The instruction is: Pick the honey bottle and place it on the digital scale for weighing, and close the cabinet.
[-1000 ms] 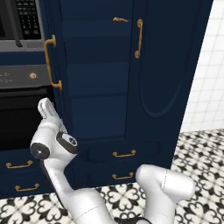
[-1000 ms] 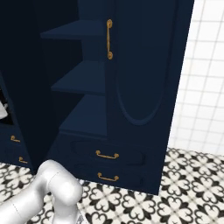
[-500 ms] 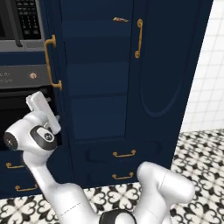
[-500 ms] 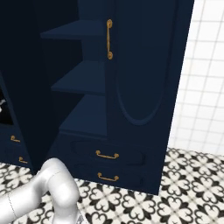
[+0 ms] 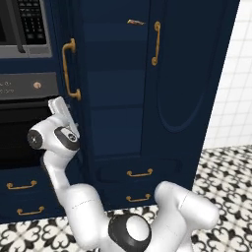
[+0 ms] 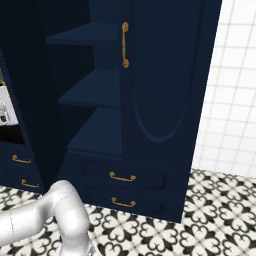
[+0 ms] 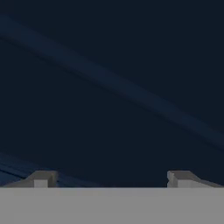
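A tall navy cabinet [image 5: 118, 98] stands against a white tiled wall [image 6: 235, 100], above a black-and-white patterned floor [image 6: 210, 210]. Its left door [image 5: 81, 98] is swung open toward the robot, seen edge-on with a long brass handle [image 5: 70, 69]; the right door [image 6: 165, 75] is shut. Inside are bare, smooth shelves [image 6: 90, 90], with two brass-handled drawers [image 6: 122, 176] below. The gripper [image 7: 109, 179] sits close against the door's flat painted panel, at its outer face near the lower end of the handle, fingers spread wide and holding nothing. The door looks like a rigid, heavy slab on hinges with a slick surface; it would likely take a steady flat push near its free edge, or a hold on the round, slippery handle. To the left are a black oven [image 5: 19, 133] and a microwave [image 5: 24, 24].
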Robot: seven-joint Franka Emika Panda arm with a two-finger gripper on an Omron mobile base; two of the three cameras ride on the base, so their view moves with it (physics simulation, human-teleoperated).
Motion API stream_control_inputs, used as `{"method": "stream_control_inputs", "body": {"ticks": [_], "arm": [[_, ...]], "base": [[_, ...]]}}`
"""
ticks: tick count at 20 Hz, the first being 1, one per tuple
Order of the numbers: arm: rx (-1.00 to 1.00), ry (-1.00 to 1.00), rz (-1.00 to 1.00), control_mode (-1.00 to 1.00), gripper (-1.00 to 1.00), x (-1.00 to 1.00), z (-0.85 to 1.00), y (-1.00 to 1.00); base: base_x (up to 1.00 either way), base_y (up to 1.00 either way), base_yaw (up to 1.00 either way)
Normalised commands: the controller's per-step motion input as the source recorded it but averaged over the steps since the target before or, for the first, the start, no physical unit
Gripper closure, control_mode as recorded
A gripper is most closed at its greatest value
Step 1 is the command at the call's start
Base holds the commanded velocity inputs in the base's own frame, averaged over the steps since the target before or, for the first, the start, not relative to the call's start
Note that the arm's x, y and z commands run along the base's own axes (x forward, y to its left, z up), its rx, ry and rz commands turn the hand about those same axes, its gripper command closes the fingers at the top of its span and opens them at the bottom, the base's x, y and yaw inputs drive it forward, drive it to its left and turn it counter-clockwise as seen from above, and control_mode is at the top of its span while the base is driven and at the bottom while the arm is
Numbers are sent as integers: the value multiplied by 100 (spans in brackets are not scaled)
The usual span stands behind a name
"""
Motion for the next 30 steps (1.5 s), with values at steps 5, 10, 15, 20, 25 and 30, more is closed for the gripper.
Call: {"method": "stream_control_inputs", "body": {"ticks": [5, 10, 15, 20, 25, 30], "arm": [[9, -13, 0, -100, -100, 20, 0, -86], [10, -4, 0, -100, -100, 84, -3, -88], [10, 0, 0, -100, -100, 100, -10, -79], [7, -2, 0, -100, -100, 85, -8, -50], [3, -9, 0, -100, -100, 64, 0, -39], [4, 0, 0, -100, -100, 90, 0, -44]], "base": [[0, 0, 0], [0, 0, 0], [0, 0, 0], [0, 0, 0], [0, 0, 0], [0, 0, 0]]}}
